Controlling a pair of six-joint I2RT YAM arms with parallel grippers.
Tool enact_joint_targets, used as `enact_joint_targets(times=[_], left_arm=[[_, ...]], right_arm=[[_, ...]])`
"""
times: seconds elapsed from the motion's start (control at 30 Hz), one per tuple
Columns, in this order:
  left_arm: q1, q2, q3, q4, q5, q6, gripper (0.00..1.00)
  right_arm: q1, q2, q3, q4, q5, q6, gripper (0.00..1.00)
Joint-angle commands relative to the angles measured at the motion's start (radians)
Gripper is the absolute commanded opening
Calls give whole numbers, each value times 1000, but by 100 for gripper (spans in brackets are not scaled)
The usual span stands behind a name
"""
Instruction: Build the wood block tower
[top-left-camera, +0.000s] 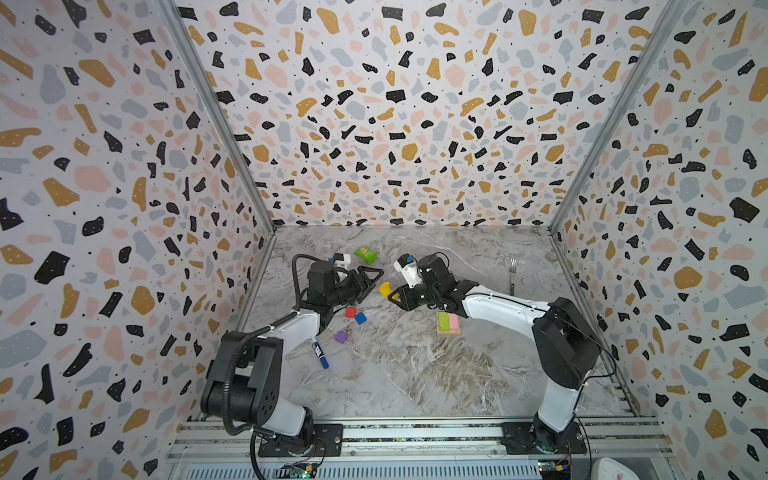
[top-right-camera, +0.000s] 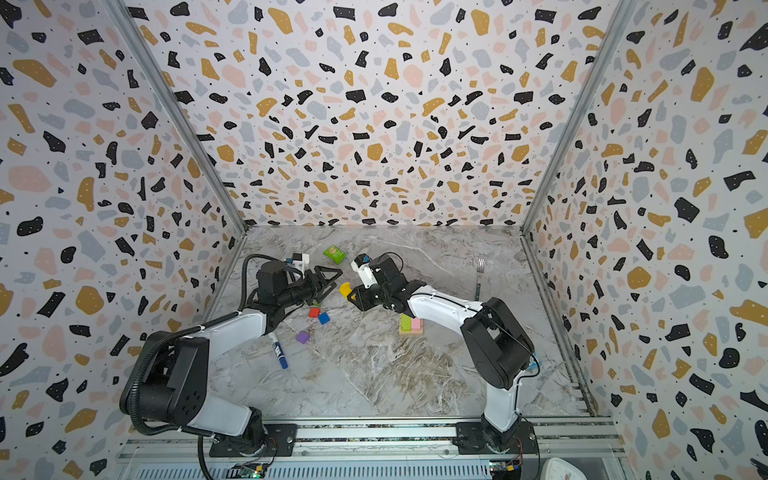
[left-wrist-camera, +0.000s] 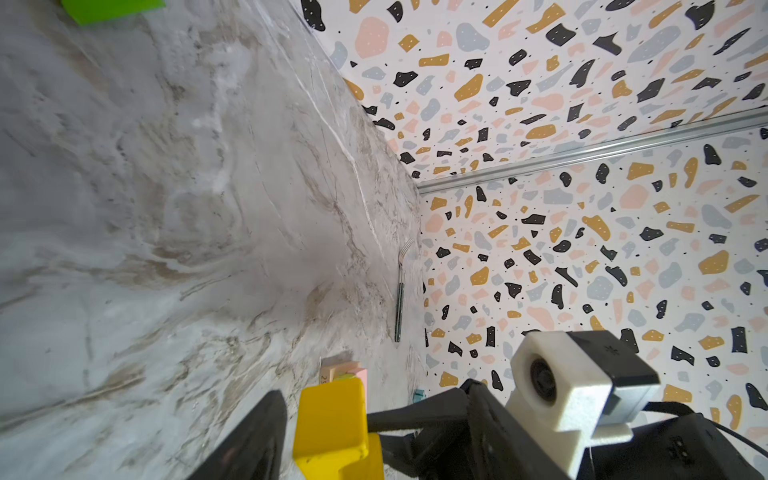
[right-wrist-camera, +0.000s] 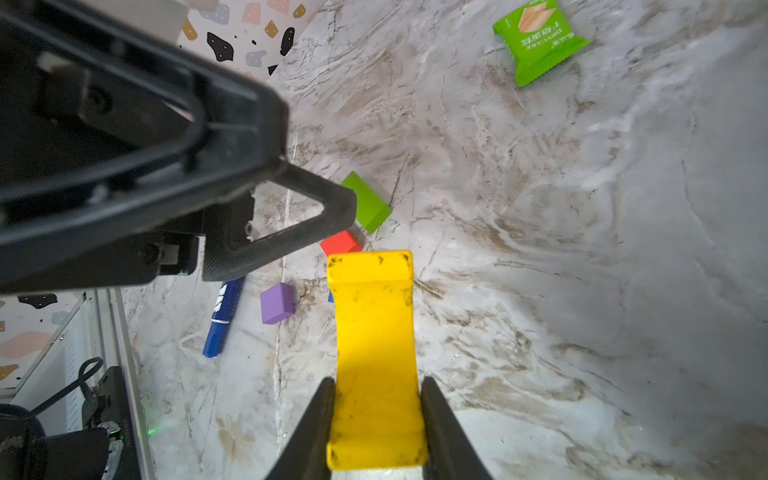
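Yellow wood first: the yellow arch (right-wrist-camera: 374, 353) is off the bench (top-left-camera: 415, 374), in the air between the two arms, clamped at one end by the right fingers (right-wrist-camera: 444, 424), one pressed on each long side. Its long axis runs straight out from that grip, and the free end points at the left fingers (right-wrist-camera: 340, 205). These stand apart with nothing between them, just short of the block in both top views. The paint is bright but scuffed black along its edges, and the left wrist view shows a stepped notch in one face.

The tower (top-left-camera: 449, 323) so far is a low start: a lime bar (top-left-camera: 443, 321) and a pink bar (top-left-camera: 454, 321) side by side on tan pieces, sitting on the bench close under the right forearm. It lies the opposite way from where the arch points, back toward the right arm's base, so the right arm is clearly nearer to it. Placing the arch would likely mean drawing it back and turning it over the bars, unless it is being offered across to the left arm.

Loose on the bench below the left fingers are a green block (right-wrist-camera: 368, 202), a red cube (top-left-camera: 350, 312), a blue cube (top-left-camera: 360, 318) and a purple cube (top-left-camera: 340, 336). A marker pen (top-left-camera: 320, 353) lies near them. A green packet (top-left-camera: 365, 254) and a fork (top-left-camera: 513, 276) lie well apart.
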Motion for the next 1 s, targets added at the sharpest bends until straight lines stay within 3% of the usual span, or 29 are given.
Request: enact_joint_targets(times=[0.0,0.27,0.97], left_arm=[[-8,11,-20,114,37,-60,66],[-8,16,-14,67,25,-29,68],[-8,3,-14,73,37,-33,41]], right_arm=[[10,-51,39,7,17,4,18],[19,-50,96,-14,27,0,18],[38,-21,132,-20,30,-34,18]])
